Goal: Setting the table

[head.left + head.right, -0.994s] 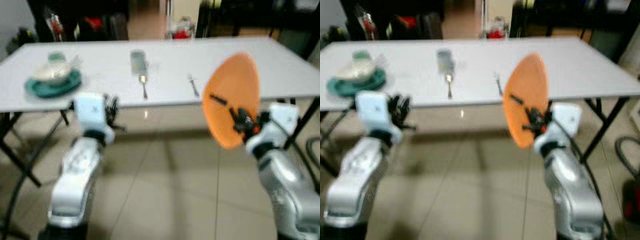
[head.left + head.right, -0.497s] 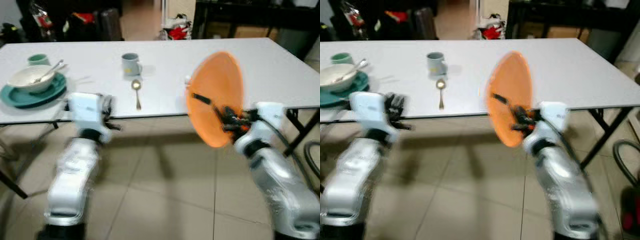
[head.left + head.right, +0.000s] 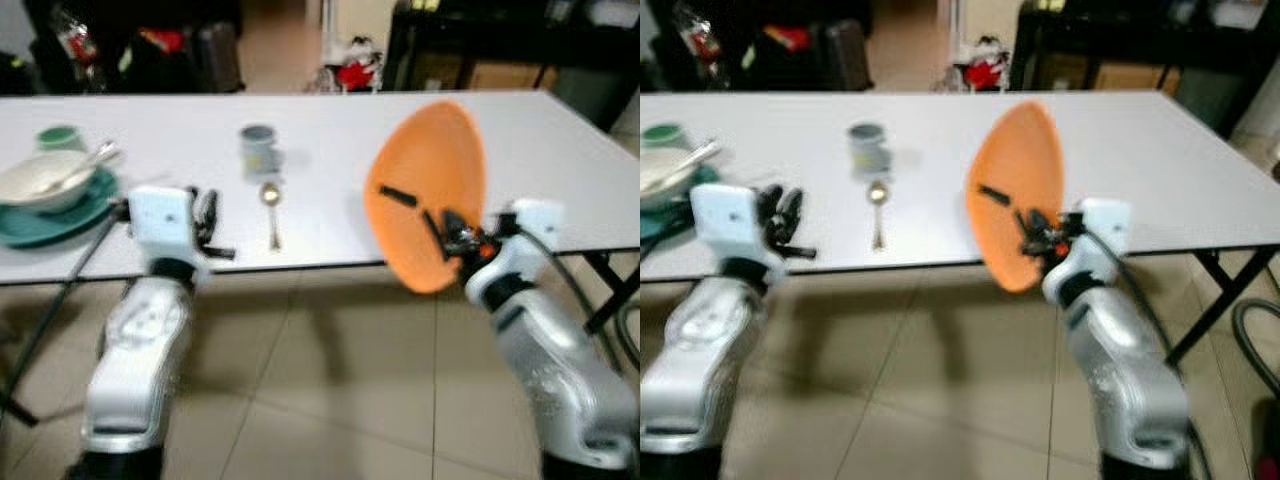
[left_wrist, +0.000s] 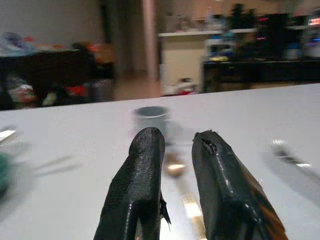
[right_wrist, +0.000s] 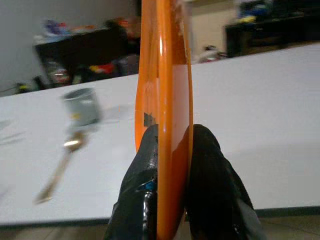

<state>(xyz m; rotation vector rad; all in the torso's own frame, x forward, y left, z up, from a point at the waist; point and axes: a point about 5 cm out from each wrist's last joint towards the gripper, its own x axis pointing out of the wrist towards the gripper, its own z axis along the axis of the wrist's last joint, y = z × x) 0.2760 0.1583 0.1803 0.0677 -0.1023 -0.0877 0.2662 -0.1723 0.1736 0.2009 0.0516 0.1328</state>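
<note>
Right gripper clamps orange plate on edge, hiding table behind. Left gripper empty, fingers nearly together. Frames blurred.

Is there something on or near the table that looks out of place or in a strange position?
Only the orange plate looks odd: the right pincer holds it on edge, nearly upright, at the white table's near edge. The mug, spoon and bowl on its green plate sit normally.

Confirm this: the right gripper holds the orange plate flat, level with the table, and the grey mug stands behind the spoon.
Not flat. The right gripper pinches the orange plate by its rim, standing on edge, as the right wrist view shows. The grey mug does stand behind the spoon.
</note>
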